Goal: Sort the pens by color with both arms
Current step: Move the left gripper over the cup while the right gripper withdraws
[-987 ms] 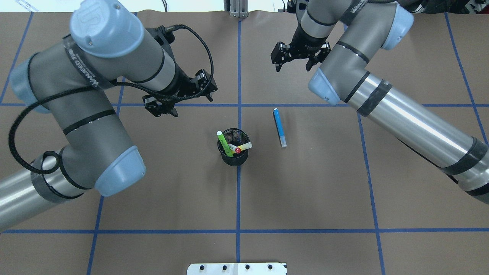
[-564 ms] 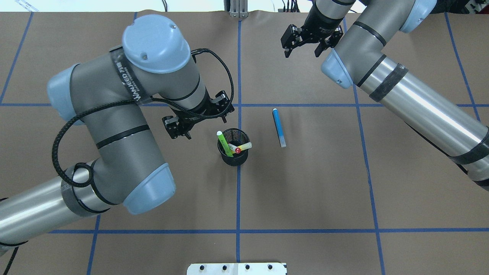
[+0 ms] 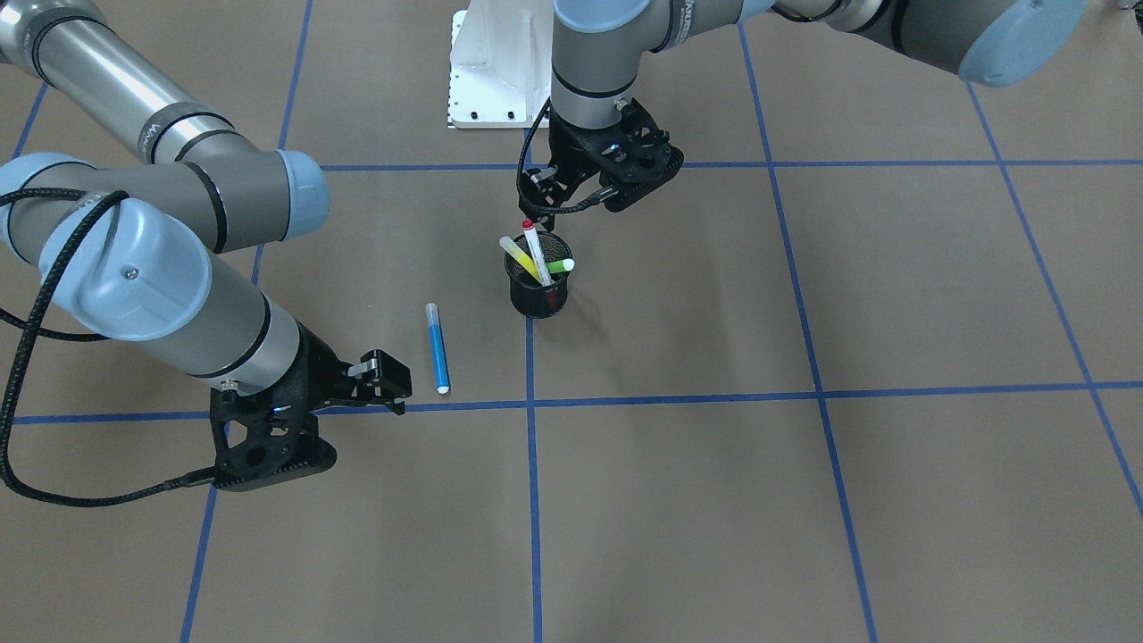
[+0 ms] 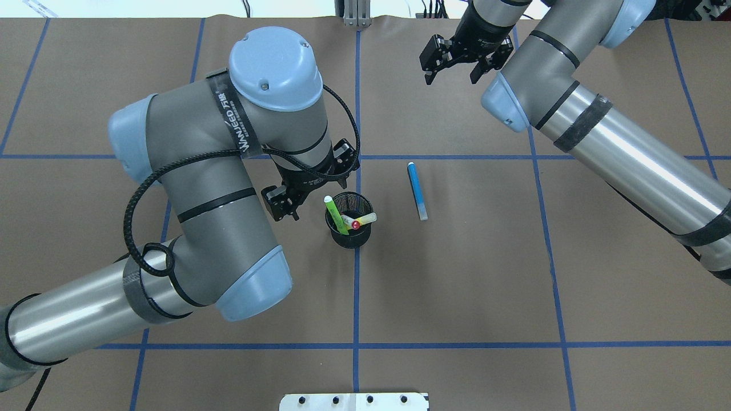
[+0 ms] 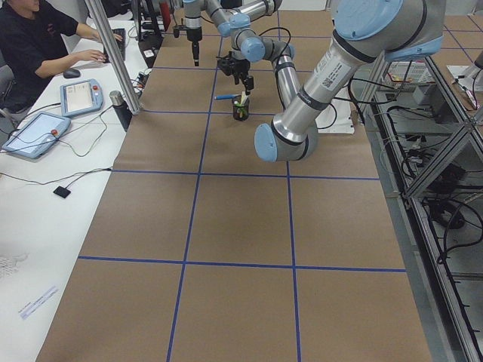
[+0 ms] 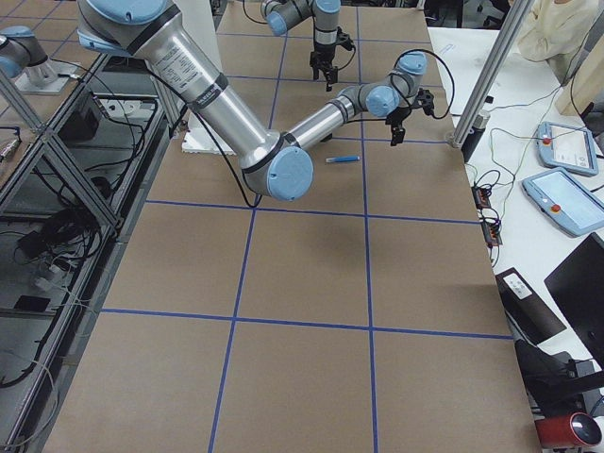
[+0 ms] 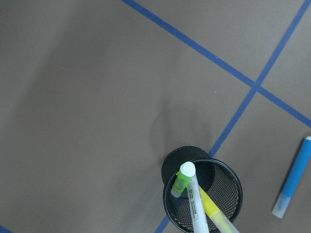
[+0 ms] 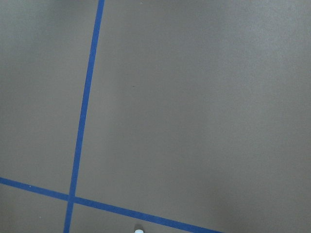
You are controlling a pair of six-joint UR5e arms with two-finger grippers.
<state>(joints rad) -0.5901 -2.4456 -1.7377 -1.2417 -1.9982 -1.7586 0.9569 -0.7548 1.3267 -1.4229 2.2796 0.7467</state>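
Observation:
A black mesh cup [image 4: 349, 237] at the table's middle holds three pens: green [image 4: 335, 214], yellow [image 4: 365, 217] and a white one with a red cap [image 4: 355, 225]. The left wrist view looks down on the green pen [image 7: 182, 178] and the cup's rim [image 7: 233, 194]. To the cup's right a blue pen [image 4: 417, 191] lies flat on the paper. My left gripper [image 4: 318, 200] hangs open just left of and above the cup, holding nothing. My right gripper [image 4: 450, 80] is open and empty above the table, near the blue pen [image 3: 437, 348].
Brown paper with a blue tape grid covers the table. The white pedestal base [image 4: 354, 401] sits at the near edge. In the exterior left view a person [image 5: 34, 38] sits at a side bench with tablets, behind a metal post [image 5: 113, 60].
My left arm has swung right and brought its open gripper beside the cup. The right gripper has barely moved. The pens have not moved.

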